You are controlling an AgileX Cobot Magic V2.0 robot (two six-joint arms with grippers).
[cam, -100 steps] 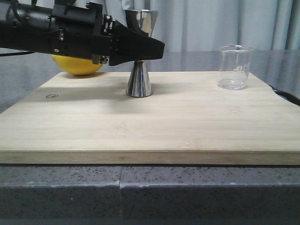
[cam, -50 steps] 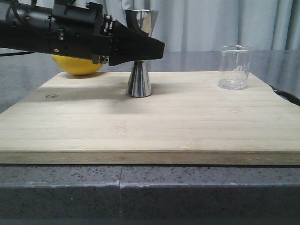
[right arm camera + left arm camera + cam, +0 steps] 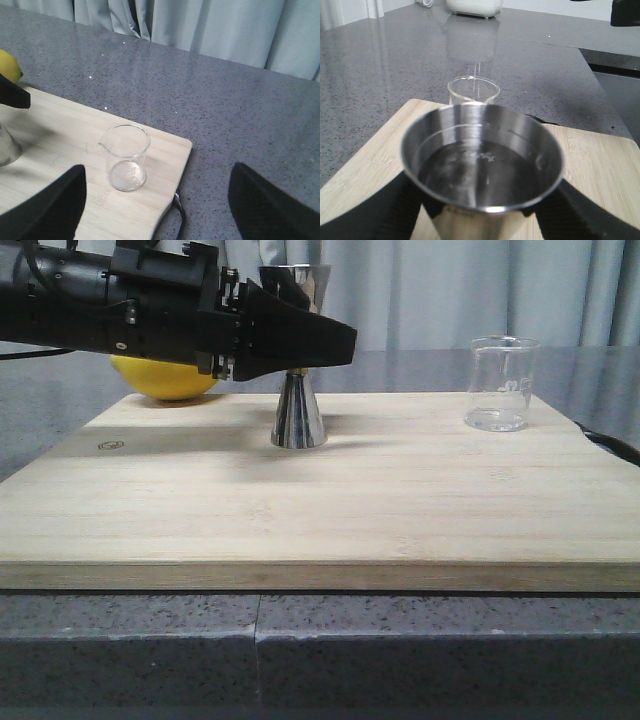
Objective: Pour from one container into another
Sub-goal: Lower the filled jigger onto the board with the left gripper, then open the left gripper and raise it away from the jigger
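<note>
The steel jigger stands on the wooden board left of centre. My left gripper reaches in from the left at its waist, and the jaws are opening around it. In the left wrist view the jigger fills the frame, its upper cup holding clear liquid, between the black fingers. The glass beaker stands upright at the board's back right corner and looks nearly empty. My right gripper hangs open, high above the beaker, holding nothing. It does not show in the front view.
A yellow lemon lies at the board's back left, behind my left arm. The board rests on a grey speckled counter, with a dark loop at its right edge. Curtains hang behind.
My left gripper's fingers have opened wider at the jigger's waist. The jigger's top has shifted a little to the left and its base a little to the right. The beaker has not moved.
</note>
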